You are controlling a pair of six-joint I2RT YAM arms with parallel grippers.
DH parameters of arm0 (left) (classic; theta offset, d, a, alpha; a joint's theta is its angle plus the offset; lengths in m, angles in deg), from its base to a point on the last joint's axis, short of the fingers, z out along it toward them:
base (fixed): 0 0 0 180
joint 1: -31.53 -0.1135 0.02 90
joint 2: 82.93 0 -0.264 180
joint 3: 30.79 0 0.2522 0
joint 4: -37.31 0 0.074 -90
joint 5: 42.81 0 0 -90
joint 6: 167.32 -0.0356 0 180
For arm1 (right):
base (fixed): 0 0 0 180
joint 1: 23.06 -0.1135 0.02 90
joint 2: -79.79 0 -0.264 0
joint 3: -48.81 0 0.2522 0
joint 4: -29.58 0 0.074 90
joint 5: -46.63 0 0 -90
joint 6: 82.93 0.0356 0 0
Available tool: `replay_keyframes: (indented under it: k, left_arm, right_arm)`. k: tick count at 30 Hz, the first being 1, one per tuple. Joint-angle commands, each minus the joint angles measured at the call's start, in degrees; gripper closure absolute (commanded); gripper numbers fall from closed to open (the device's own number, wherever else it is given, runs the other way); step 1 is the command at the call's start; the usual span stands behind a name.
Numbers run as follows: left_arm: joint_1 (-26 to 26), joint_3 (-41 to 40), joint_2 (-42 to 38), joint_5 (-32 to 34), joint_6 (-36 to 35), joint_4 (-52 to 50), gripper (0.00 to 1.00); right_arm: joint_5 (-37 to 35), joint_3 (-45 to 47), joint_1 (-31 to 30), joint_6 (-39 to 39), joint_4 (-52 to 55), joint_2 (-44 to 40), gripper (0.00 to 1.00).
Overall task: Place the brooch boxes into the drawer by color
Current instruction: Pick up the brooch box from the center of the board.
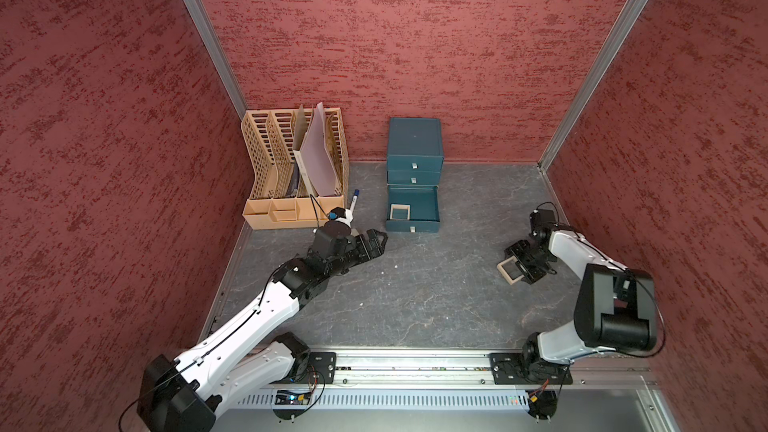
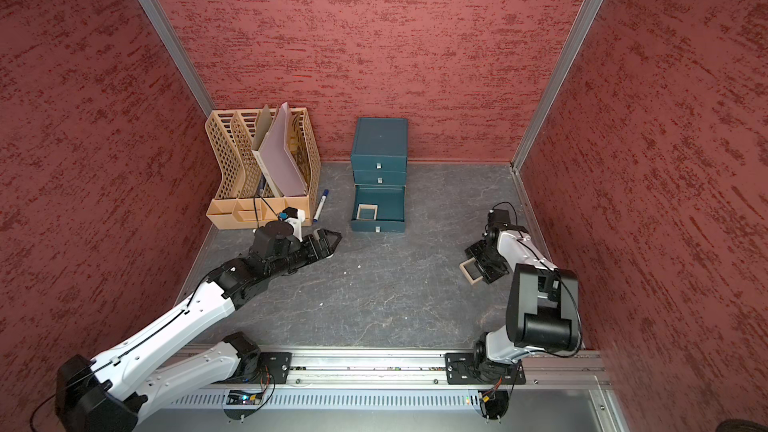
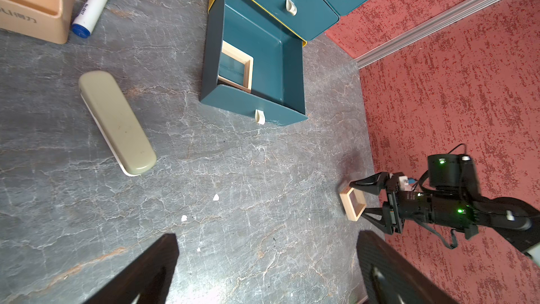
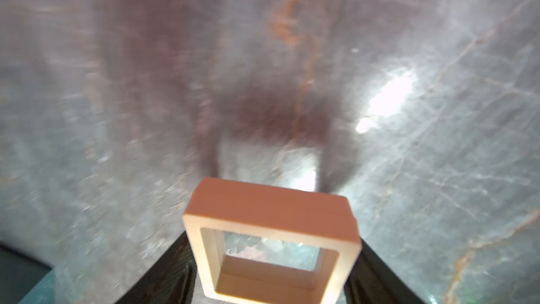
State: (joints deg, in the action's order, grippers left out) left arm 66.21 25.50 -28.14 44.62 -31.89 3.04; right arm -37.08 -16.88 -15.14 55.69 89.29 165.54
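Your left arm stretches low and forward over the table [image 1: 415, 297]. Its left gripper [image 1: 376, 241] points toward the open bottom drawer [image 1: 428, 205], just short of it, with the jaws wide apart and empty.

Your right arm folds high at the elbow near the right wall, with the forearm sloping down. The right gripper [image 1: 515, 267] points almost straight down and is clamped on a tan box [image 1: 503, 274] by two opposite edges. The box hangs tilted just off the table.

A second tan box [image 1: 400, 206] lies flat in the drawer's near left corner.

In both top views your left arm covers a beige block [image 3: 117, 122]. Only the left wrist view shows it, lying on the table near a marker [image 3: 96, 1]. The right wrist view is blurred, and its lower edge cuts off the fingers [image 4: 163, 276] and part of the held box. The upper drawers [image 1: 414, 166] are closed, so you cannot see inside them.
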Motion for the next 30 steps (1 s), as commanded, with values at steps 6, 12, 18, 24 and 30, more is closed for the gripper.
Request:
replay_keyframes:
  k: [6,12,18,24,30]
  left_arm:
    - [-0.1,0.2,1.0,-0.3,0.8,0.7,0.00]
    - [-2.2,-0.5,0.2,-1.4,2.4,1.1,0.00]
    - [-4.7,0.2,0.5,-3.2,2.8,-0.4,0.00]
    - [-6.3,1.5,1.8,-5.3,3.5,-1.5,0.00]
    - [-6.8,3.0,2.5,-5.2,3.7,-2.4,0.00]
  right_arm:
    - [-5.8,-7.6,-8.0,-6.0,4.0,-2.0,0.43]
    - [-6.2,-13.8,-13.6,-10.8,6.3,-0.8,0.46]
    - [-6.4,-23.0,-19.8,-14.7,9.5,1.7,0.46]
    - [-6.2,-31.9,-25.1,-17.3,11.0,6.8,0.47]
    - [-7.7,-38.5,-29.9,-18.2,10.5,11.5,0.48]
